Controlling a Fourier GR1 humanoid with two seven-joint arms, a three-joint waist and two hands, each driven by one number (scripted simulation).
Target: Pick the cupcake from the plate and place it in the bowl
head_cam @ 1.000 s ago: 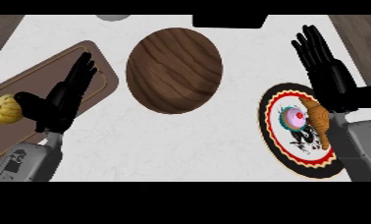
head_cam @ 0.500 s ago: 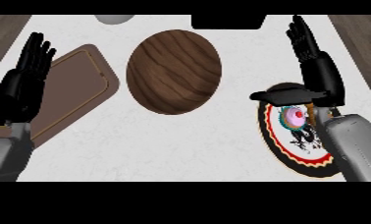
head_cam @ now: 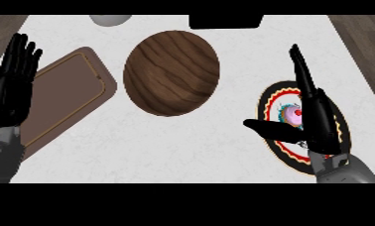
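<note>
White speckled counter carries a round wooden bowl; right hand has turned edge-on, fingers straight, thumb spread, empty, over the patterned plate's pink cupcake; left hand rests open at left.

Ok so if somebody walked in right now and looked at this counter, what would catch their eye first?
Probably the big wooden bowl in the middle of the counter. Next comes the right hand, open with fingers straight and thumb out, over the patterned plate at the right, where the pink cupcake sits beside it. The left hand rests open at the left edge, next to a brown tray.
</note>
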